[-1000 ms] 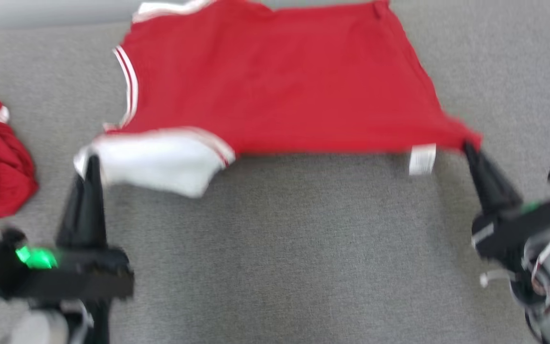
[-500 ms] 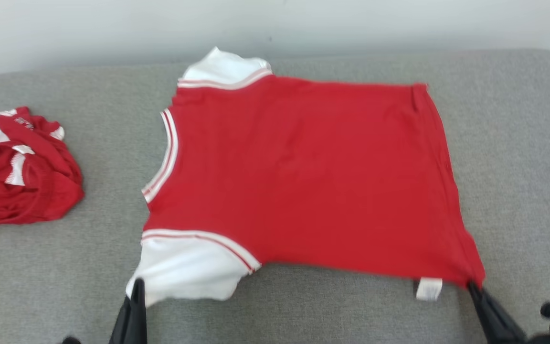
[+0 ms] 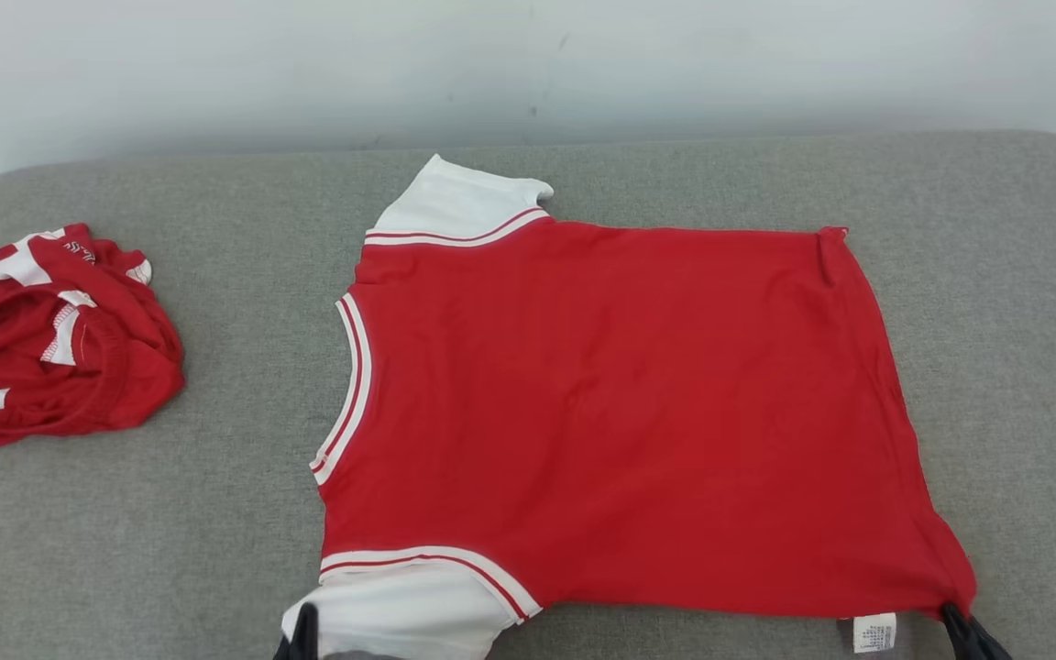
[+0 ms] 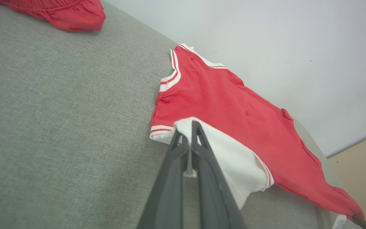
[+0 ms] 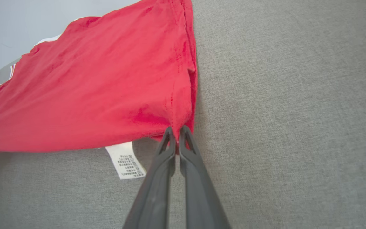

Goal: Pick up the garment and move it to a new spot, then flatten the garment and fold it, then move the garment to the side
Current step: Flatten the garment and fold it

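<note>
Red knit with white trim makes up the garment (image 3: 620,412), a short-sleeved shirt spread nearly flat across the middle of a grey woven cushion (image 3: 170,550). In the head view its neck opening (image 3: 349,385) faces 9 o'clock and its hem runs down the 3 o'clock side. One white sleeve, the far sleeve (image 3: 455,206), points to 12 o'clock toward the pale wall (image 3: 528,64). The other, the near sleeve (image 3: 400,610), lies at the 6 o'clock edge of that view. The left gripper (image 4: 187,130) has its two dark fingers pressed together on the edge of the near sleeve, and a strip of white cloth is pinched between them in the left wrist view. The sleeve rises a little off the cushion at that grip. The right gripper (image 5: 177,130) is clamped on the near hem corner (image 5: 183,121) of the garment, at 5 o'clock in the head view, with the red fabric drawn to a small peak at its fingertips. A white label (image 5: 124,160) hangs from the lower edge just beside that corner, on its 9 o'clock side in the right wrist view, and rests on the cushion. The body of the shirt lies smooth between the two grips, with a few shallow wrinkles along the hem. Well apart from it, at 9 o'clock in the head view, a crumpled red and white bundle of cloth (image 3: 51,348) sits near the cushion's edge.
</note>
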You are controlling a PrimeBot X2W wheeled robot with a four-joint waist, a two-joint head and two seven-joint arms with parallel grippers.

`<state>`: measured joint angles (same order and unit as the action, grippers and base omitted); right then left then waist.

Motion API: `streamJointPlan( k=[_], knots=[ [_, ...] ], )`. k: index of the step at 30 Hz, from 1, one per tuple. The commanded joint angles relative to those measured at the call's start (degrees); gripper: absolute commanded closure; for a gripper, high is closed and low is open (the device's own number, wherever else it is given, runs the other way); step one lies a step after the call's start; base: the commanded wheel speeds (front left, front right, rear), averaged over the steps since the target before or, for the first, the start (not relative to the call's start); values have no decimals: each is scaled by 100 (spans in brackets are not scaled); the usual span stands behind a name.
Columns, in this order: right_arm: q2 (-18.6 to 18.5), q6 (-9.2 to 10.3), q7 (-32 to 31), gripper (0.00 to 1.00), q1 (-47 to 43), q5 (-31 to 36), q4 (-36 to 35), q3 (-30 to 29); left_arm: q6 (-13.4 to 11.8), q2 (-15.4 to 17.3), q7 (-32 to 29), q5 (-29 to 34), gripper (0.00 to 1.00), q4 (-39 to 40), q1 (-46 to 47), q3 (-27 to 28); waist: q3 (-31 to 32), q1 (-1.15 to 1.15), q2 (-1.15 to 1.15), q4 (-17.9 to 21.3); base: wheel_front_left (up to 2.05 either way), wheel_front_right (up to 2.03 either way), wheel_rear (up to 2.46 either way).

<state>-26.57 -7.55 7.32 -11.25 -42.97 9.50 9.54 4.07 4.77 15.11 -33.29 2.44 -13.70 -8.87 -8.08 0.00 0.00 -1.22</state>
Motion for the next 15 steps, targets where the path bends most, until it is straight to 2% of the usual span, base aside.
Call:
streamJointPlan(
  k=[1,6,15],
  knots=[
    [93,14,-54,100,10,51,-90,-55,35,10,5,73,100,29,144,-37,-50,0,0,29,0,0,0],
    [342,14,-259,100,201,198,-305,-220,103,95,-104,79,100,-169,668,-130,-90,0,0,103,0,0,0],
    [634,14,-713,100,1015,-28,-371,-377,228,481,-365,99,100,-607,1971,-156,-383,0,0,357,0,0,0]
  ],
)
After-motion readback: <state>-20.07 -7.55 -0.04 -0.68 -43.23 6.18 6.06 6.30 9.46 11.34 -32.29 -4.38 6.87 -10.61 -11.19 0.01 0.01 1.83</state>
